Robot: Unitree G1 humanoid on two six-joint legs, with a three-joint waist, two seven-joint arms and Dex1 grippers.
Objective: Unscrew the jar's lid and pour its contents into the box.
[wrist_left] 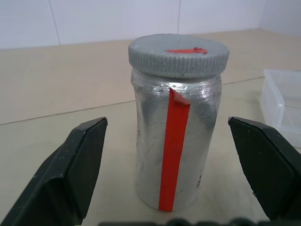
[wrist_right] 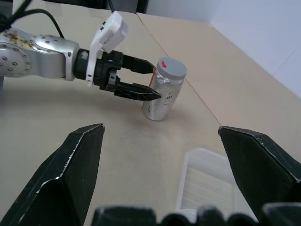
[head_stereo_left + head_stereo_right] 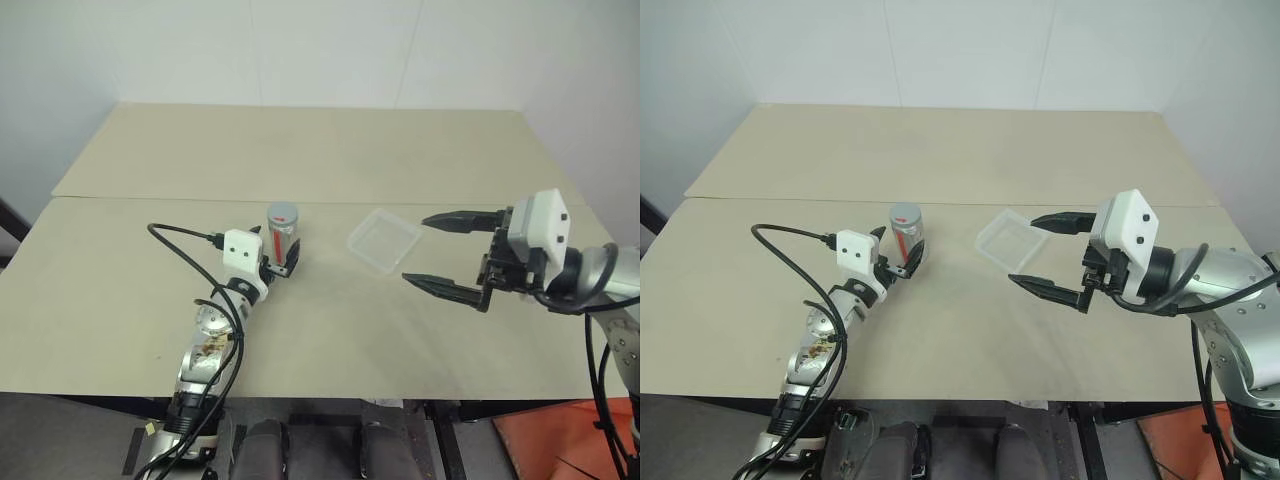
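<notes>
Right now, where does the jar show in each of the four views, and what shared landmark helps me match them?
Left eye view: the jar stands left of centre on the table.
Right eye view: left of centre.
Left wrist view: centre, between the open left gripper's fingers, apart from both.
Right wrist view: upper centre, with the left gripper around it.
Shared landmark: the clear box, beside the jar.

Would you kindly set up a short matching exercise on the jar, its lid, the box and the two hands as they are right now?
Things:
1. lid
2. box
3. left hand
4. right hand

States:
A. open, fingers on either side of the jar
B. screwed on the jar
C. open, beside the box
D. empty, flat on the table

Pairs: 1-B, 2-D, 3-A, 4-C
</notes>
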